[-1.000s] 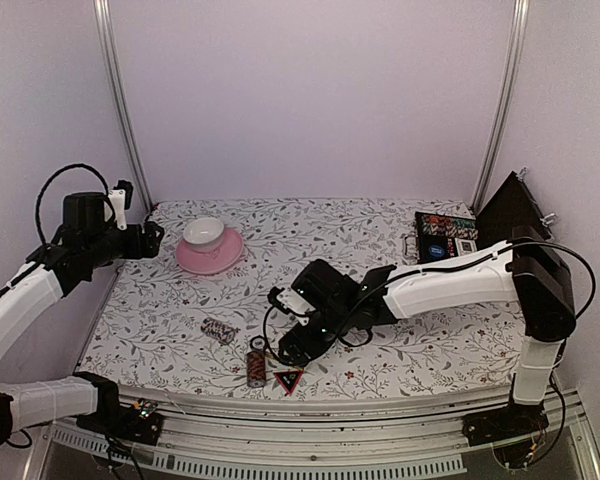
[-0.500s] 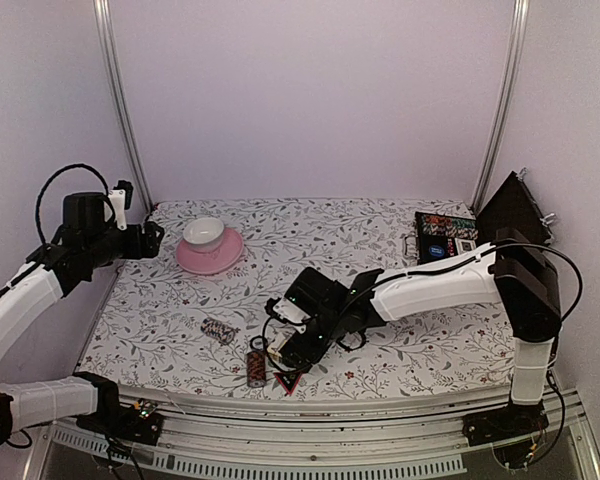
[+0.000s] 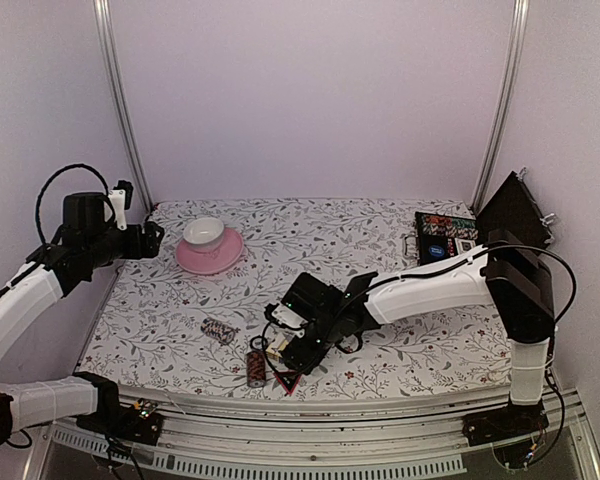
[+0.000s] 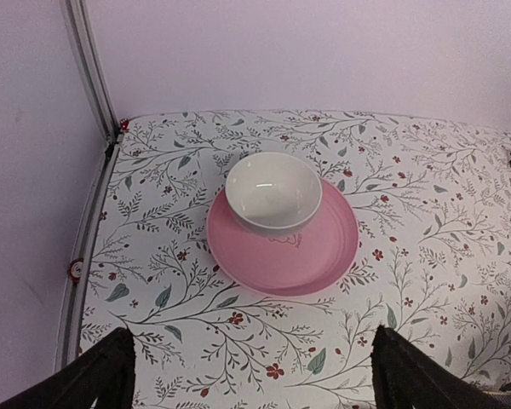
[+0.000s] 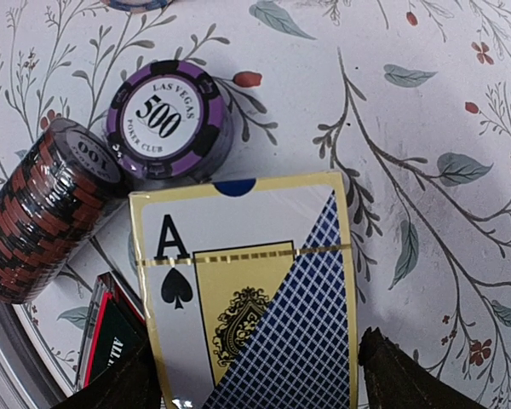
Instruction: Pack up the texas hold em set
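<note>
Card deck (image 5: 255, 281), seemingly flat, ace end toward purple chip roll (image 5: 166, 119).

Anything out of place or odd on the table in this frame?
A pink saucer with a white cup sits at the back left, unrelated to poker. The red-black chip roll lies on its side close to the front edge of the table.

Case (image 3: 445, 238): black, open, lid raised, at the surface's 2 o'clock.
Card deck (image 5: 255, 290): boxed; we read an ace of spades.
Purple chip stack (image 5: 164, 119): marked 500, at the deck's 11 o'clock.
Red-black chip roll (image 5: 43, 217): on its side, at the deck's 9 o'clock.
Triangle marker (image 5: 111, 336): red-edged, at the deck's 8 o'clock.
Striped chip roll (image 3: 218, 329): apart, at the surface's 7 o'clock.
</note>
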Action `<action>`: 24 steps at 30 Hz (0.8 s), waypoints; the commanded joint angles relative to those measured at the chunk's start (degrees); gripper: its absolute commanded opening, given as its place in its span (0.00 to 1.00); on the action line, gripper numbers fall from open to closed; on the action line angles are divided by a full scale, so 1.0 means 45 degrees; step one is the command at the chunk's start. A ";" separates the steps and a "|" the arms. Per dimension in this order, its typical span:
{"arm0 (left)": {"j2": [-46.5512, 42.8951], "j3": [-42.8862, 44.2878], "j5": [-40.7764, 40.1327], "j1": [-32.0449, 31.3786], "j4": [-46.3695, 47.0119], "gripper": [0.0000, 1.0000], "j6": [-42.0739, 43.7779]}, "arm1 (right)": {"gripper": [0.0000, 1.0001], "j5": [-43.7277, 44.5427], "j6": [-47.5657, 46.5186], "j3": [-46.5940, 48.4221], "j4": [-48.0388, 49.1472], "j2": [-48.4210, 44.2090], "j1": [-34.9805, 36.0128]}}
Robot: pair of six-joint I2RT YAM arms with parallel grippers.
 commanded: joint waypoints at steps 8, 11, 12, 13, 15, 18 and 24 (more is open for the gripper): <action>-0.0139 -0.0187 -0.0146 0.0010 -0.0007 0.96 0.0058 | 0.74 0.0368 -0.0036 0.0289 -0.0260 0.0412 0.0121; -0.0133 -0.0188 -0.0146 0.0009 -0.0009 0.96 0.0057 | 0.70 0.0406 -0.0036 0.0323 -0.0275 0.0427 0.0113; -0.0139 -0.0188 -0.0154 -0.0004 -0.0009 0.96 0.0067 | 0.69 0.0438 -0.0036 0.0328 -0.0287 0.0431 0.0130; -0.0156 -0.0188 -0.0150 -0.0001 -0.0009 0.96 0.0063 | 0.68 0.0486 -0.0036 0.0338 -0.0298 0.0432 0.0129; -0.0158 -0.0188 -0.0144 0.0004 -0.0009 0.96 0.0057 | 0.66 0.0589 -0.0036 0.0330 -0.0352 0.0441 0.0126; -0.0165 -0.0188 -0.0145 -0.0003 -0.0009 0.96 0.0062 | 0.63 0.0665 0.0017 0.0328 -0.0387 0.0386 0.0139; -0.0221 -0.0197 -0.0167 0.0011 -0.0014 0.96 0.0062 | 0.58 0.1088 0.0507 0.0294 -0.0339 -0.0420 0.0136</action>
